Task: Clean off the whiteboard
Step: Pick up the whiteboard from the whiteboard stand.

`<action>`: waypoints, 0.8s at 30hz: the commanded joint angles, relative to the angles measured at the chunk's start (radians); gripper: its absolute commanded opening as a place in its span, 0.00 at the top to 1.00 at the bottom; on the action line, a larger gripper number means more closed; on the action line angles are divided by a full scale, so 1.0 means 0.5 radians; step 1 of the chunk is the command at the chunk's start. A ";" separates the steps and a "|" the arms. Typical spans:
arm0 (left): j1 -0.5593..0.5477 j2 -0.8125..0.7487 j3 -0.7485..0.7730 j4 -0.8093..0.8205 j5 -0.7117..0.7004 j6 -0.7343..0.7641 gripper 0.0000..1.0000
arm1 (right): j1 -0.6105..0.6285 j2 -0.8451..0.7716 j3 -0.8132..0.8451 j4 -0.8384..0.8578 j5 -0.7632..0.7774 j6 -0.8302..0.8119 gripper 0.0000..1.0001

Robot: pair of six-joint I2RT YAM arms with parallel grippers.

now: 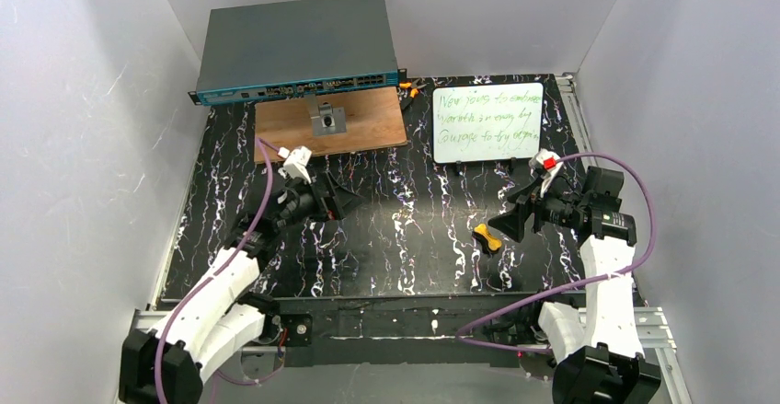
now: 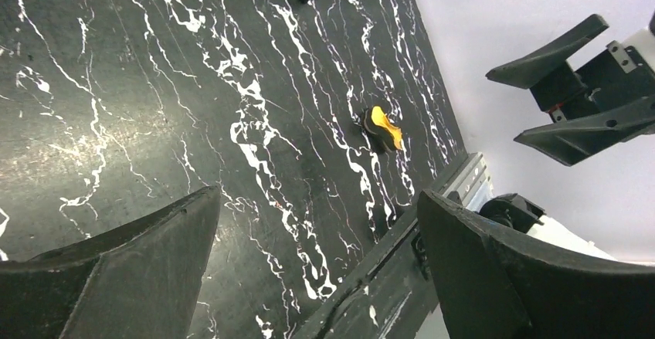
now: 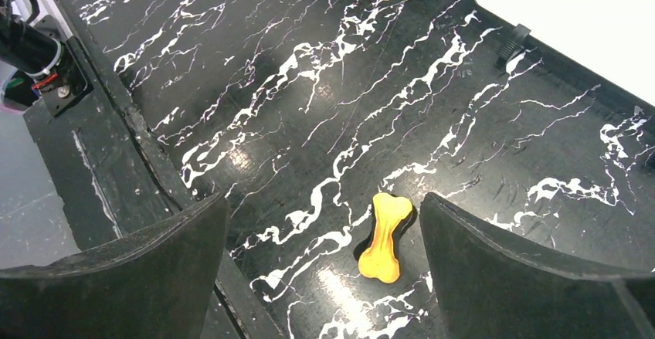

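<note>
Your black marbled desk [image 1: 386,238] carries a network switch [image 1: 294,45] at the far left, with a wooden board [image 1: 368,128] just in front of it. The whiteboard [image 1: 486,121] lies far right and is covered in green writing. Your left hand [image 1: 348,200] and right hand [image 1: 513,213] hover with their fingers apart, holding nothing. A yellow bone-shaped piece [image 1: 487,237] lies just beside the right hand.

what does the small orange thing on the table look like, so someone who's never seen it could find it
Start at the black white-veined table and find the whiteboard with green writing at its far right. Come toward the near edge from it: the orange thing lies alone on the table. It is bone-shaped, orange over black, unlike anything nearby.
</note>
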 commanded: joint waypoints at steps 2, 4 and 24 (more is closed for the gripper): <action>-0.063 0.163 -0.037 0.355 -0.070 -0.038 0.00 | -0.010 0.005 -0.051 0.020 -0.047 -0.106 0.02; -0.081 0.245 -0.041 0.477 -0.070 -0.054 0.01 | -0.010 0.013 -0.067 0.050 -0.024 -0.091 0.02; -0.368 1.444 0.282 1.568 -0.227 -0.087 0.01 | -0.013 0.059 -0.069 0.102 0.067 -0.039 0.02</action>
